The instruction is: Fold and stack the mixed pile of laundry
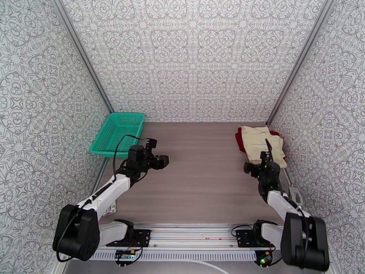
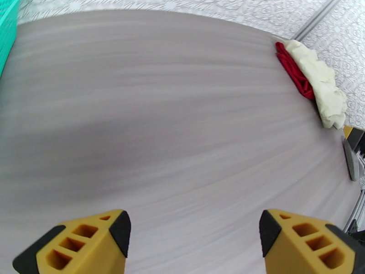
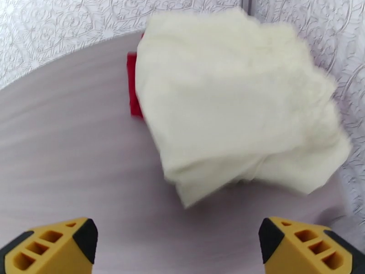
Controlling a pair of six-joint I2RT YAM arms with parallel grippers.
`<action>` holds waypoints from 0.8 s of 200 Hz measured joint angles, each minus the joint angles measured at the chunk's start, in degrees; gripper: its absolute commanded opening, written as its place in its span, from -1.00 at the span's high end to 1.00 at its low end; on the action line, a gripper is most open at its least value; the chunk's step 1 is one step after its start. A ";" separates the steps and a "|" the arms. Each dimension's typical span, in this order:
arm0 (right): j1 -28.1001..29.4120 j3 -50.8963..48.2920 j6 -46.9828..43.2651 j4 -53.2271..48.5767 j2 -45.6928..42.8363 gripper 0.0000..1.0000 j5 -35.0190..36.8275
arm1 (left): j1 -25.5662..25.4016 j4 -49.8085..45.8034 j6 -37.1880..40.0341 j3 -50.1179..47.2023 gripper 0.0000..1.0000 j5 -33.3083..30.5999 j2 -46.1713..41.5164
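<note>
The mixed laundry pile lies at the table's back right corner. A cream-beige garment (image 1: 262,142) is folded on top of a dark red one (image 1: 238,140), whose edge shows along the left side. In the right wrist view the cream garment (image 3: 237,101) lies just ahead with a strip of red (image 3: 133,87) beside it. My right gripper (image 1: 259,158) stands open just in front of the pile, its yellow fingertips (image 3: 82,238) wide apart over bare table. Over the left half of the table my left gripper (image 1: 158,151) is open with nothing in it. Its wrist view shows the red (image 2: 294,71) and cream (image 2: 319,81) cloth far off.
A teal mesh basket (image 1: 117,133) sits at the back left corner, close to the left gripper; its edge (image 2: 7,33) shows in the left wrist view. Patterned walls close in the table on three sides. The wood-grain tabletop (image 1: 205,179) stretches between the arms.
</note>
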 measured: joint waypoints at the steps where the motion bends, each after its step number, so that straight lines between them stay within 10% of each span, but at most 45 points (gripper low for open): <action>1: 0.02 -0.04 0.00 0.44 0.22 -0.98 -0.09 | 0.07 0.00 0.00 -0.09 -0.59 -0.02 0.00; 103: 9.33 3.52 -3.08 21.84 14.53 -0.98 3.28 | 11.85 5.40 7.76 -12.09 -0.99 -21.64 -17.99; 160: 9.33 3.54 -3.10 22.21 14.53 -0.98 3.82 | 13.05 30.73 14.01 -21.75 -0.99 -23.10 0.74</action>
